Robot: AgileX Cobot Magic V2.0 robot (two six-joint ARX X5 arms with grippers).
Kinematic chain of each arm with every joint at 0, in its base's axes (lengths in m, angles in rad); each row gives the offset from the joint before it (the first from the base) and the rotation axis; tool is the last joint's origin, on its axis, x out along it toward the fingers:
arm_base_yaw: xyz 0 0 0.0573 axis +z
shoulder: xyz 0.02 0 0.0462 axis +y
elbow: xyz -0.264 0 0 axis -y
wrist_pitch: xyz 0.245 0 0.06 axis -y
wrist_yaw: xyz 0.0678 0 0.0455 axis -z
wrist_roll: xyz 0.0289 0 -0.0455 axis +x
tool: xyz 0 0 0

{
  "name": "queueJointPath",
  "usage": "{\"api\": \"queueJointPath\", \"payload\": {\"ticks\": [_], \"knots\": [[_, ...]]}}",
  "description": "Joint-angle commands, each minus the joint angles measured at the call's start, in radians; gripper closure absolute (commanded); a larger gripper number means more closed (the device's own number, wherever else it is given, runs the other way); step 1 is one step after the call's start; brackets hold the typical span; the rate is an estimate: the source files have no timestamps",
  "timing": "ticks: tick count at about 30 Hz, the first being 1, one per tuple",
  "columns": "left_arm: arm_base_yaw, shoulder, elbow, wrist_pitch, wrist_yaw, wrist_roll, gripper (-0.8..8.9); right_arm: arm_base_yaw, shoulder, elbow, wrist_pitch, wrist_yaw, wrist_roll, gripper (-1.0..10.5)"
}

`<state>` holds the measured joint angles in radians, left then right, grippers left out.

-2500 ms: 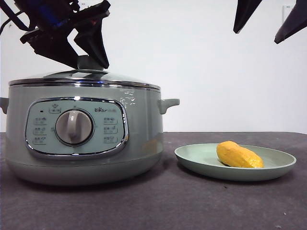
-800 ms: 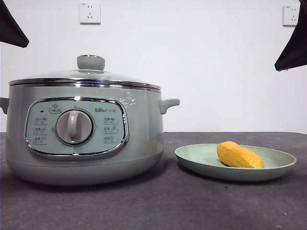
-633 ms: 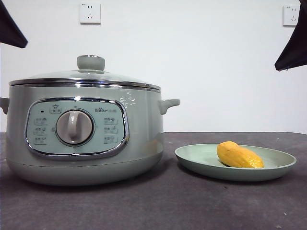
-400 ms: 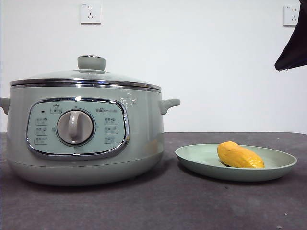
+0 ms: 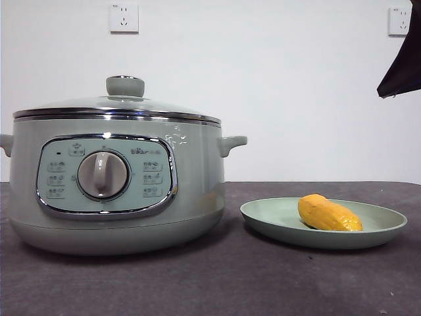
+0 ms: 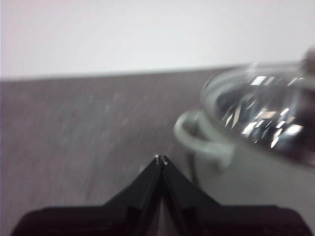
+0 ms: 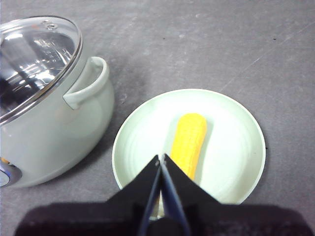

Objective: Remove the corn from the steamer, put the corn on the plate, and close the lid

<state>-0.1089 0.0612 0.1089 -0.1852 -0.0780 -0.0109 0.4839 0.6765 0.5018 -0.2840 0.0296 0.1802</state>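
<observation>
The yellow corn (image 5: 328,213) (image 7: 189,144) lies on the pale green plate (image 5: 381,227) (image 7: 236,147), to the right of the steamer (image 5: 112,184) (image 7: 49,132). The glass lid (image 5: 118,105) (image 7: 34,59) (image 6: 266,113) with its green knob sits on the steamer. My right gripper (image 7: 161,158) hangs shut and empty high above the plate, showing as a black tip (image 5: 402,66) at the upper right of the front view. My left gripper (image 6: 160,158) is shut and empty, held off to the side of the steamer's small handle (image 6: 197,142), outside the front view.
Dark grey table (image 5: 217,283) runs under everything. Two wall sockets (image 5: 123,18) sit on the white back wall. The steamer's right handle (image 5: 231,143) points toward the plate with a small gap between them.
The left arm let go of the lid knob and pulled away to the left; its black tip has now left the front view. The lid stays on the steamer. The right tip has moved lower.
</observation>
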Motion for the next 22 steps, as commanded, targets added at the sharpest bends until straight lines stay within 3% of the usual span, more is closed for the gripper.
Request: {"api": "queueJointPath", "payload": {"ticks": [1,22], "knots": [[0.029,-0.019,-0.048,0.016,0.005,-0.024,8.17,0.0,-0.001,-0.005,0.006,0.003,0.01,9.4],[0.064,-0.058,-0.105,0.005,0.005,-0.027,8.17,0.0,-0.001,-0.005,0.006,0.003,0.01,9.4]]}}
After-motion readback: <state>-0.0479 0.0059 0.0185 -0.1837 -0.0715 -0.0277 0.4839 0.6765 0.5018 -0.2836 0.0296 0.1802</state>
